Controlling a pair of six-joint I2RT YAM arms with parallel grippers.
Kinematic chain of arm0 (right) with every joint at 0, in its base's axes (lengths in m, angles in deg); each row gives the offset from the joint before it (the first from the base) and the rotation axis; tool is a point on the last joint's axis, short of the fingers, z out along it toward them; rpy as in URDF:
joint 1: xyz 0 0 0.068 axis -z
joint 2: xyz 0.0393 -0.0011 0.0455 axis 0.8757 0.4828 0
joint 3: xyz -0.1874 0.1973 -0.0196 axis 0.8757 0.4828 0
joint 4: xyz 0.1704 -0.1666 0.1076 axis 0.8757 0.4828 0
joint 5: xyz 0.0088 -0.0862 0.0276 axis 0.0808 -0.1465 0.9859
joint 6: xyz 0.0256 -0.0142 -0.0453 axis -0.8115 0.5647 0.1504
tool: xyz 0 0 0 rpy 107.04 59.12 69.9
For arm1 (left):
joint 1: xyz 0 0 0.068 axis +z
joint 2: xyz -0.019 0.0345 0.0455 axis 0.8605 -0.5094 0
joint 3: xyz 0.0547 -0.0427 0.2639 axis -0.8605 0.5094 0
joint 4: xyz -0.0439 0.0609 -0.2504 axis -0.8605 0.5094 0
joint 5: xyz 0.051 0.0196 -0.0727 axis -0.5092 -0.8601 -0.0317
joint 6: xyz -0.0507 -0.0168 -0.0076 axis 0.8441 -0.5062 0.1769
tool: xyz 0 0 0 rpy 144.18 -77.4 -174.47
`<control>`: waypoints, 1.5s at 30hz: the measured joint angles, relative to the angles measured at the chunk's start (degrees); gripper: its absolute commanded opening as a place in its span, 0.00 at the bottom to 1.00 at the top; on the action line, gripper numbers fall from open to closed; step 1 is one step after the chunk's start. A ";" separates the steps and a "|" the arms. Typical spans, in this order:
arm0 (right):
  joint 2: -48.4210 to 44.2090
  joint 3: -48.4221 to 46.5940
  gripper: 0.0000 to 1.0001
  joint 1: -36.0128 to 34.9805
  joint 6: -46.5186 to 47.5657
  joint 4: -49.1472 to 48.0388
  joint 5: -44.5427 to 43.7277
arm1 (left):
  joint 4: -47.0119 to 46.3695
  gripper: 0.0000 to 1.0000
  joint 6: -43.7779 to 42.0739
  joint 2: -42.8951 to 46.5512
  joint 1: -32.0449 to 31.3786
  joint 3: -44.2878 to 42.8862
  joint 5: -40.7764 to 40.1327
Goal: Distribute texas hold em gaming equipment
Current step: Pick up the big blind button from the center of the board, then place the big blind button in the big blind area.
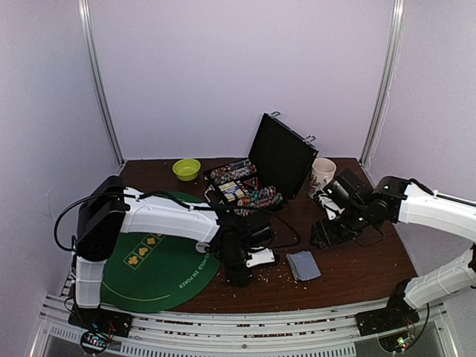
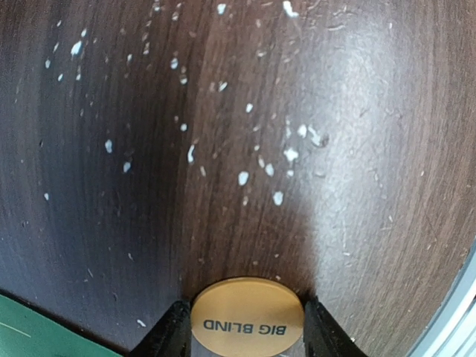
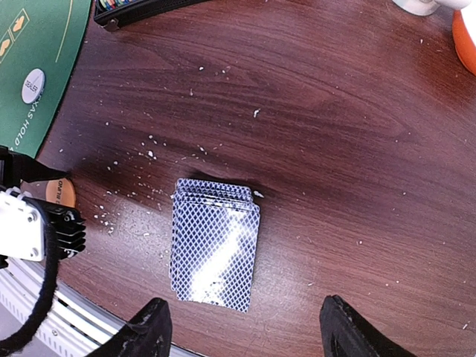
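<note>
My left gripper (image 2: 248,338) is shut on a tan round disc (image 2: 248,316) printed "BIG BLIND", held low over the wood table just right of the green mat. In the top view it (image 1: 239,277) is at the table's front centre. The disc also shows in the right wrist view (image 3: 59,192). A stack of blue-backed cards (image 3: 214,242) lies face down on the table, also in the top view (image 1: 303,265). My right gripper (image 3: 249,335) is open and empty above the cards, to their right rear in the top view (image 1: 325,236). A white dealer disc (image 3: 33,85) lies on the mat.
An open black case (image 1: 277,156) with rows of chips (image 1: 245,187) stands at the back centre. A lime-green bowl (image 1: 187,169) is to its left, a white mug (image 1: 322,175) to its right. The green poker mat (image 1: 152,264) covers the front left. White crumbs dot the wood.
</note>
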 measured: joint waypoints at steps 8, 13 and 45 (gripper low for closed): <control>0.33 0.00 0.71 0.00 0.13 -0.07 0.11 | 1.64 0.48 -0.02 1.62 0.31 0.00 0.17; 0.46 0.02 0.71 0.00 0.13 -0.13 0.15 | 1.64 0.48 -0.02 3.15 1.79 0.00 0.85; 0.46 0.00 0.73 0.02 1.40 -0.13 -0.07 | 0.94 0.47 -0.68 -1.11 54.97 -6.38 -3.89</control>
